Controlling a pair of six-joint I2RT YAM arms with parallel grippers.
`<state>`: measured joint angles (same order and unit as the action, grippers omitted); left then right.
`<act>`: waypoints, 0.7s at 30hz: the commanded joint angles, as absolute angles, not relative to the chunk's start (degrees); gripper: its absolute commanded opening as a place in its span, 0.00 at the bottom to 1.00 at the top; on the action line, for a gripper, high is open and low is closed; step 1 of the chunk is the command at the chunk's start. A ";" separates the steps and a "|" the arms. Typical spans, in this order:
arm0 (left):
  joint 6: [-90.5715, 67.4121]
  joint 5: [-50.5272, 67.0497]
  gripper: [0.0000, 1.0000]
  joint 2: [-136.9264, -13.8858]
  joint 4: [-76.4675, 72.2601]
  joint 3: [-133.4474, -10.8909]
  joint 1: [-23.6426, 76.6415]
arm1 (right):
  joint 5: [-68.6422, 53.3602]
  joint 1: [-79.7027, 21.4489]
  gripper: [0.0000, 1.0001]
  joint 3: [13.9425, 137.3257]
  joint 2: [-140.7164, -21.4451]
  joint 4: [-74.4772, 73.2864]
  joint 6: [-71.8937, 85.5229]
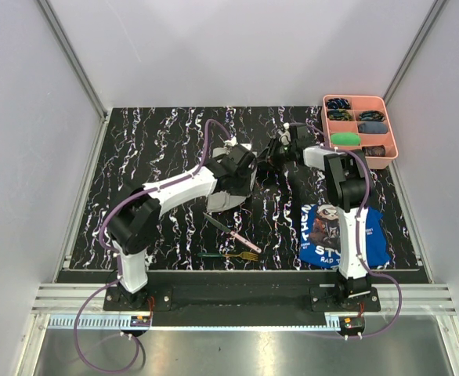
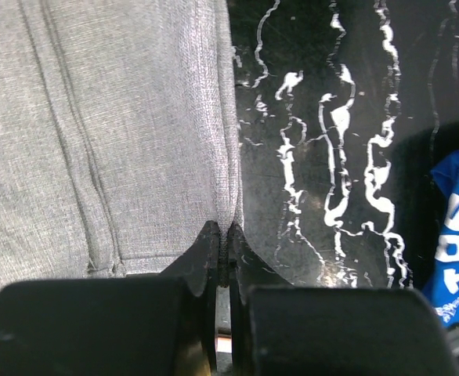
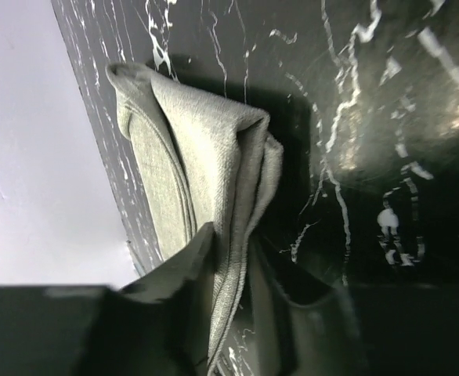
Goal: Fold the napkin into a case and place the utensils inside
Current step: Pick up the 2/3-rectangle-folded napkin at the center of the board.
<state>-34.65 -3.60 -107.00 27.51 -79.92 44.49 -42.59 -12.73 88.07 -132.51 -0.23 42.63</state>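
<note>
The light grey napkin (image 2: 104, 133) is lifted off the table between both grippers; part of it shows under the left wrist in the top view (image 1: 222, 203). My left gripper (image 2: 223, 235) is shut on its edge, at mid-table in the top view (image 1: 234, 186). My right gripper (image 3: 231, 252) is closing on a bunched, layered fold of the napkin (image 3: 214, 149), just right of the left one (image 1: 265, 164). The pink-handled knife (image 1: 234, 233) and the green-handled fork (image 1: 229, 255) lie on the table in front of the napkin, untouched.
A blue printed cloth (image 1: 343, 235) lies at the front right and shows at the right edge of the left wrist view (image 2: 457, 235). A pink compartment tray (image 1: 392, 129) with small items stands at the back right. White walls enclose the black marbled table.
</note>
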 commanded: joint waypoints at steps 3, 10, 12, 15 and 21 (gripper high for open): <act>-35.42 6.56 0.34 -107.84 21.37 -84.20 43.16 | -42.62 -10.29 0.13 93.16 -132.97 -2.63 39.30; -42.26 14.58 0.56 -105.73 9.17 -80.69 34.57 | -44.82 -9.23 0.00 99.49 -135.88 -9.05 34.28; -43.06 15.65 0.49 -106.78 7.13 -79.02 32.27 | -44.56 -9.14 0.00 99.49 -135.97 -9.84 33.58; -43.24 15.64 0.27 -110.47 6.68 -79.01 28.57 | -43.60 -9.23 0.00 99.14 -135.62 -10.72 32.78; -41.84 13.80 0.11 -114.96 5.28 -77.70 26.89 | -42.28 -9.23 0.00 98.79 -134.30 -11.51 33.31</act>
<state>-42.48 13.06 -112.90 8.47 -79.31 25.63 -42.72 -8.99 97.41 -135.41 -10.20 34.26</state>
